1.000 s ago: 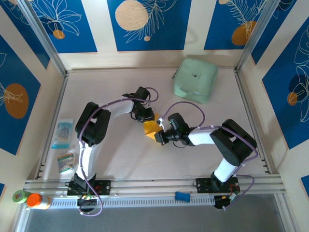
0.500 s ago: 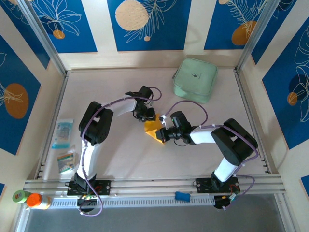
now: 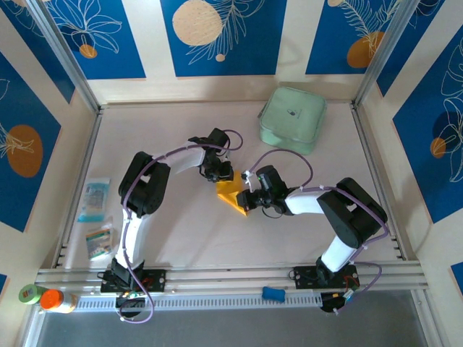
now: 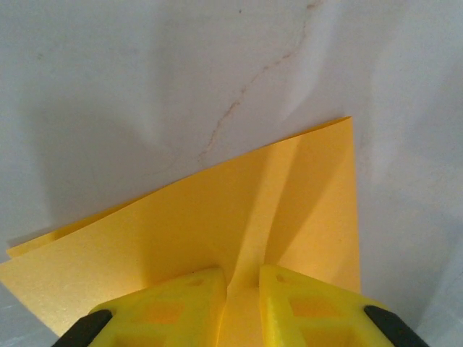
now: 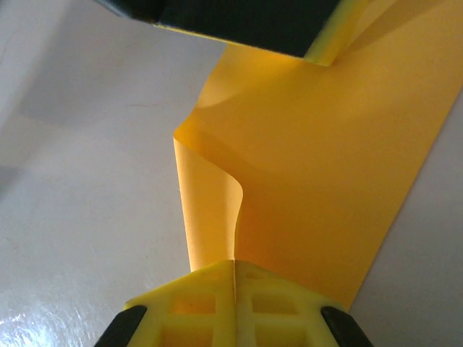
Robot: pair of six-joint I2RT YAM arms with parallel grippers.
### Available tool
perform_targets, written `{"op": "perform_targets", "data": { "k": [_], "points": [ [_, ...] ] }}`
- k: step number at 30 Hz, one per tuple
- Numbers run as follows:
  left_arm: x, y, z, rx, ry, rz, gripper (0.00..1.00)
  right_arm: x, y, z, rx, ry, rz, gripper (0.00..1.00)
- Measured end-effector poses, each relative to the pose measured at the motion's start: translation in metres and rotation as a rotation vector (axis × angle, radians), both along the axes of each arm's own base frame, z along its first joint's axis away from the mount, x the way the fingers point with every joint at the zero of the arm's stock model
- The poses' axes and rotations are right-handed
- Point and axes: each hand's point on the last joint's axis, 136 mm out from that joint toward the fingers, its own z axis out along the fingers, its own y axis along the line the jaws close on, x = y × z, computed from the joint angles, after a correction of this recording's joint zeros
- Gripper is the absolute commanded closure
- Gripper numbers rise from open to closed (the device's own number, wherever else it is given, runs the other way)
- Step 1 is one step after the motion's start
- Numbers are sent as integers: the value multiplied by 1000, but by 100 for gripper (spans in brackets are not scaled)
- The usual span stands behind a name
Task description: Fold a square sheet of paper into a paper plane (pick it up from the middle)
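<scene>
The left tool (image 4: 242,278), jaws nearly together, is over the 11 o'clock edge of the square sheet of paper (image 3: 230,195) mid-table (image 3: 195,231). The right tool (image 5: 234,271), at the sheet's 3 o'clock, is clamped tight on a curled edge. I judge the folding under way, with layers folded over and no dart. The layers gripped are hidden and the creases unclear.

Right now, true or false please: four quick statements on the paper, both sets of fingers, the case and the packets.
1. The left fingers and the right fingers both pinch the paper sheet. False: only the right fingers pinch it; the left are still apart.
2. The paper sheet lies flat and unfolded. False: it is bent and creased between the two grippers.
3. The mint-green case sits at the near left. False: it sits at the far right of the table.
4. Printed packets lie by the table's left edge. True.
</scene>
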Motion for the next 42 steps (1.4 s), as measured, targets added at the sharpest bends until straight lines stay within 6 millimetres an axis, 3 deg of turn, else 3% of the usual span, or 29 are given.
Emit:
{"op": "perform_targets", "data": {
  "k": [12, 27, 33, 42],
  "points": [
    [0, -1, 0, 0, 1, -2, 76, 7, 3, 4, -22, -27, 1, 98],
    [0, -1, 1, 0, 0, -2, 76, 1, 1, -12, -57, 22, 8, 98],
    [1, -3, 3, -9, 0, 4, 70, 2, 2, -14, -60, 28, 9, 98],
    [0, 1, 25, -62, -32, 61, 70, 2, 2, -14, -61, 28, 9, 99]
  ]
}}
